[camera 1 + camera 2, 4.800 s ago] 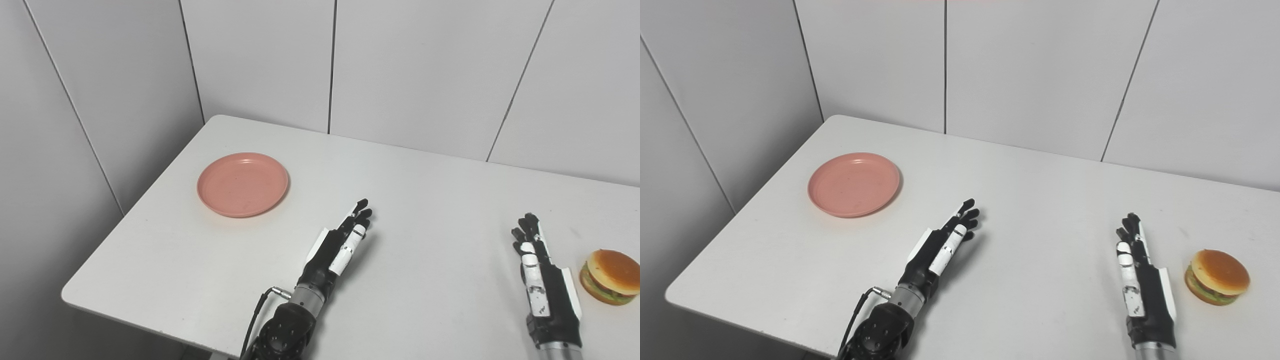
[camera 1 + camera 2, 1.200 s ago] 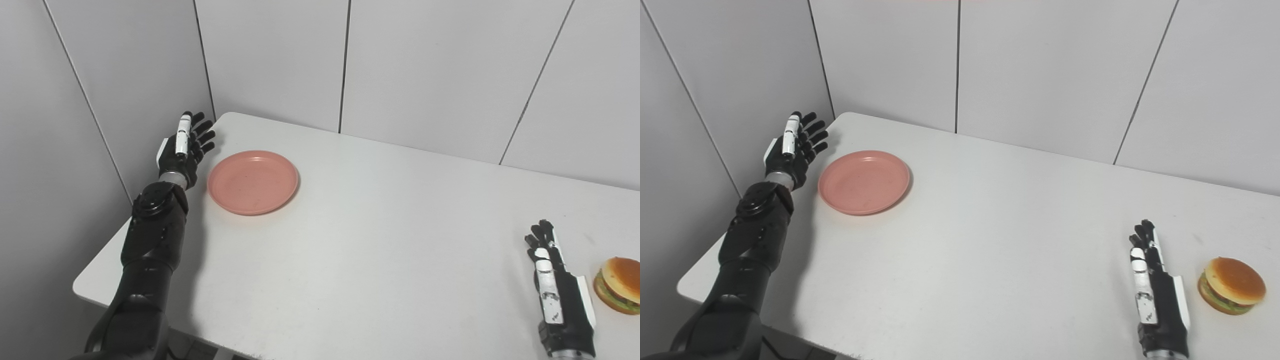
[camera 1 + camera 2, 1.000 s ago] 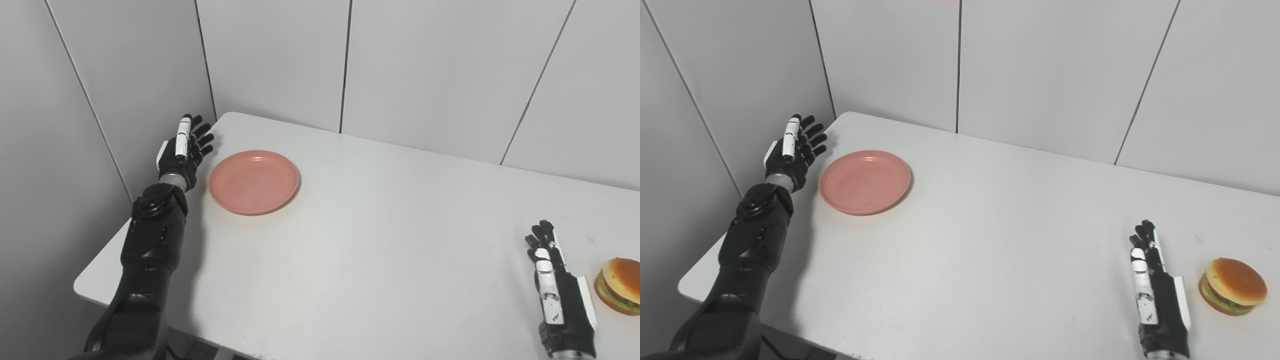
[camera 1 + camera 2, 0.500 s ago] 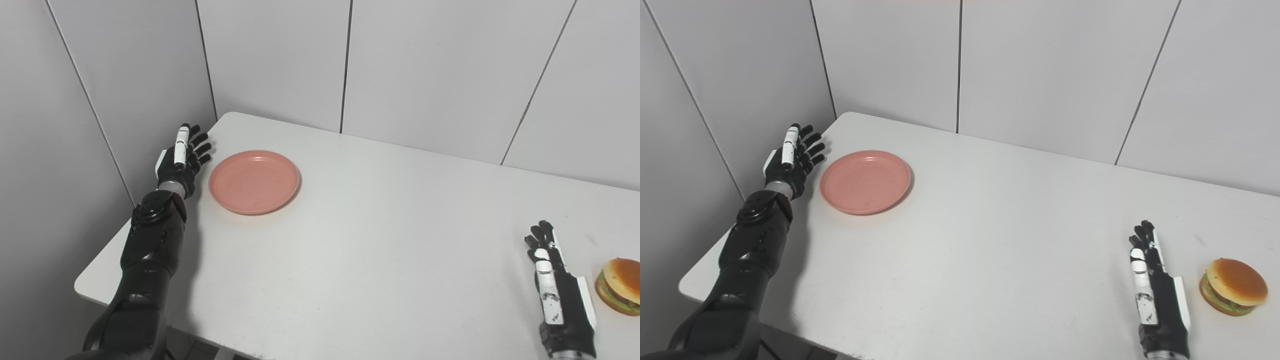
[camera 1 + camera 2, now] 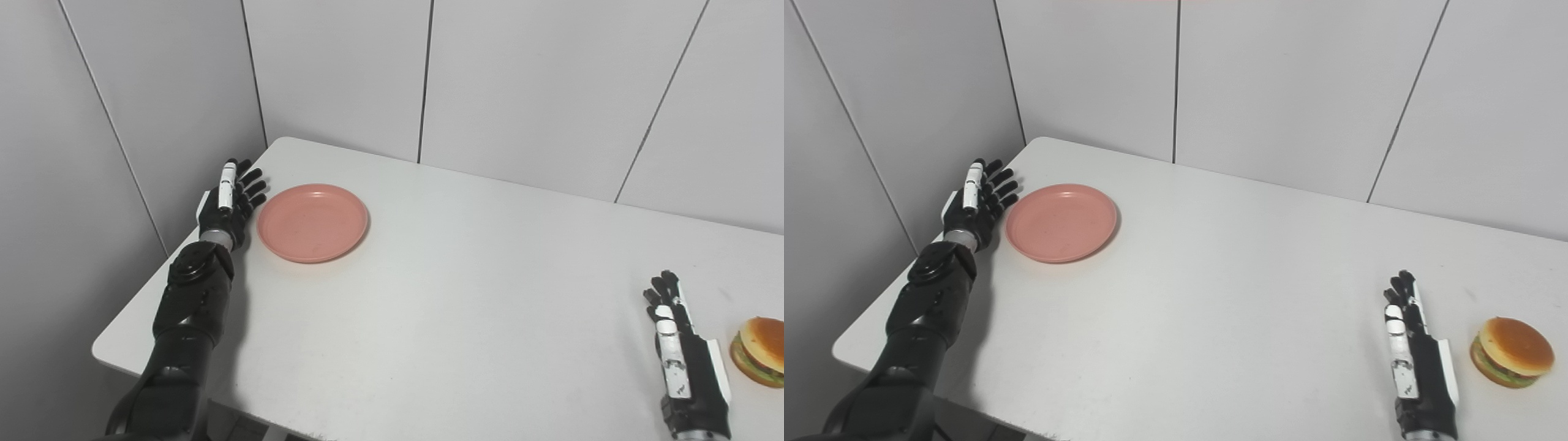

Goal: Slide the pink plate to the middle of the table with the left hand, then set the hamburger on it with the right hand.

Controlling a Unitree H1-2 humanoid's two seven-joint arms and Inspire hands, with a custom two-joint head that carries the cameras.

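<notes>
The pink plate (image 5: 312,222) lies empty on the white table (image 5: 465,294) near its far left corner. My left hand (image 5: 228,202) is open, fingers spread, edge-on just left of the plate's rim, a small gap between them. The hamburger (image 5: 1511,350) sits near the table's right front, partly cut off in the left eye view (image 5: 758,359). My right hand (image 5: 1415,361) is open and edge-on just left of the hamburger, not touching it.
Grey wall panels (image 5: 343,73) stand close behind the table and along its left side, near my left arm (image 5: 187,318). The table's left edge (image 5: 141,288) runs under that arm.
My left hand has come down and to the right, closer to the plate's left rim. The plate, the hamburger and my right hand have not moved.
</notes>
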